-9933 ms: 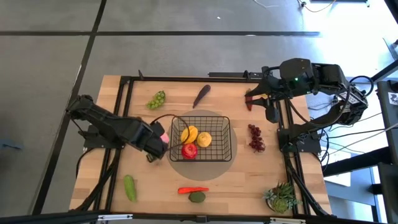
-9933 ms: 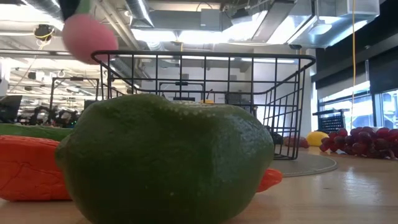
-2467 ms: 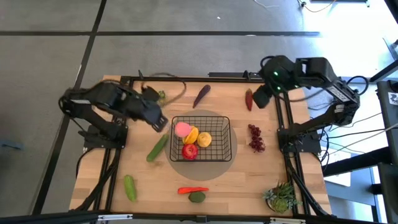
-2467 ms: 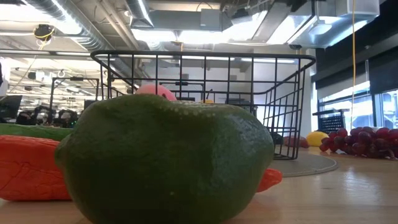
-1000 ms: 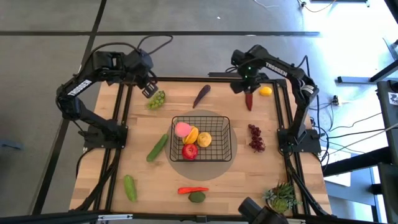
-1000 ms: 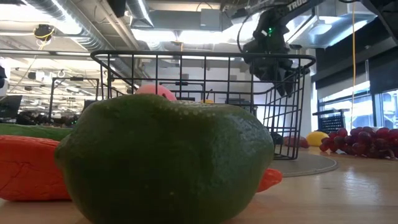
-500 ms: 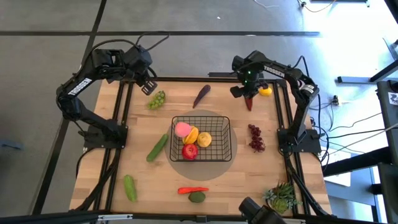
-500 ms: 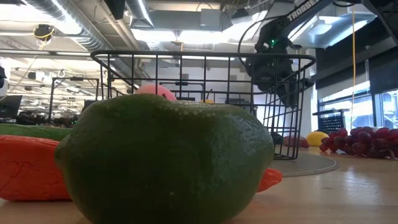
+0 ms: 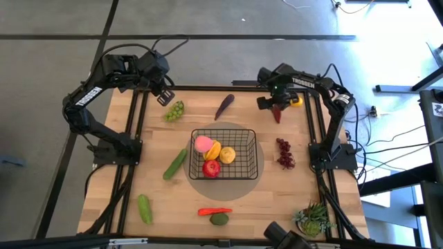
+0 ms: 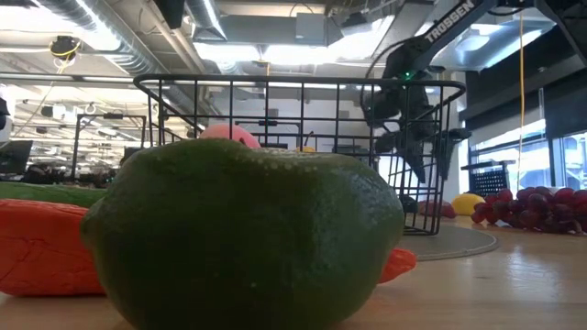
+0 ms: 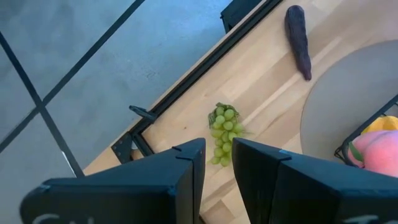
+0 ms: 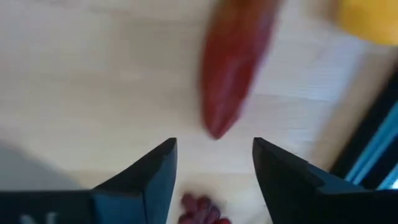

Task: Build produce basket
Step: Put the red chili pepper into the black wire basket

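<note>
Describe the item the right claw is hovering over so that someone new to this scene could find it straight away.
Start at the black wire basket mid-table and go to the table's far right corner. There the open right claw hangs over a long red chilli. A round yellow lemon lies beside it; the chilli is the slim, pointed red one.

The black wire basket (image 9: 224, 153) sits on a pale, matt wooden table (image 9: 277, 200).

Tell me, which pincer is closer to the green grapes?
The left. The left pincer hovers just beside the green grapes at the table's far left, while the right pincer is across the table over the red chilli.
</note>
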Available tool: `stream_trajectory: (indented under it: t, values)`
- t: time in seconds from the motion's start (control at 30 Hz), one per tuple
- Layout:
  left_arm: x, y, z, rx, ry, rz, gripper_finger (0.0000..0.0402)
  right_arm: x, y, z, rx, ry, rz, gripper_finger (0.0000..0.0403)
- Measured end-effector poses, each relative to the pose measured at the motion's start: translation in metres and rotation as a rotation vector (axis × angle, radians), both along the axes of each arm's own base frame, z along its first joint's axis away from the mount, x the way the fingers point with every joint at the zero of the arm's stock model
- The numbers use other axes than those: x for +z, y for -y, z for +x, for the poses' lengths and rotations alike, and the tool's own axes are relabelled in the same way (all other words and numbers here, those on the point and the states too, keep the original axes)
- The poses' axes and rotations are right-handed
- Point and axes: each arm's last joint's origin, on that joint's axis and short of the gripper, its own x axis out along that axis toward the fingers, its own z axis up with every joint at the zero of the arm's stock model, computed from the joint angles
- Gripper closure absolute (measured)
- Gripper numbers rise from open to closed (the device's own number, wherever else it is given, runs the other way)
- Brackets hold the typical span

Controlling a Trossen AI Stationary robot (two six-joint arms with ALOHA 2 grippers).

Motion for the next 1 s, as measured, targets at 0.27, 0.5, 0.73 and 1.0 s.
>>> stream_trajectory:
  t: [0.27, 0.5, 0.73, 1.0]
  values:
    - [0.0, 0.0, 0.0, 0.0, 0.0, 0.0, 0.0333, -0.021, -0.002, -0.001, -0.042, 0.011, -0.04, 0.0198]
    - [0.0, 0.0, 0.0, 0.0, 0.0, 0.0, 0.0333, -0.029, -0.004, -0.005, -0.058, -0.038, -0.076, 0.0198]
    - [0.0, 0.0, 0.0, 0.0, 0.0, 0.0, 0.0333, -0.041, -0.003, -0.006, -0.061, -0.011, -0.117, 0.0198]
    - [0.0, 0.0, 0.0, -0.004, 0.003, -0.007, 0.0333, -0.056, -0.006, -0.008, -0.06, 0.018, -0.134, 0.0199]
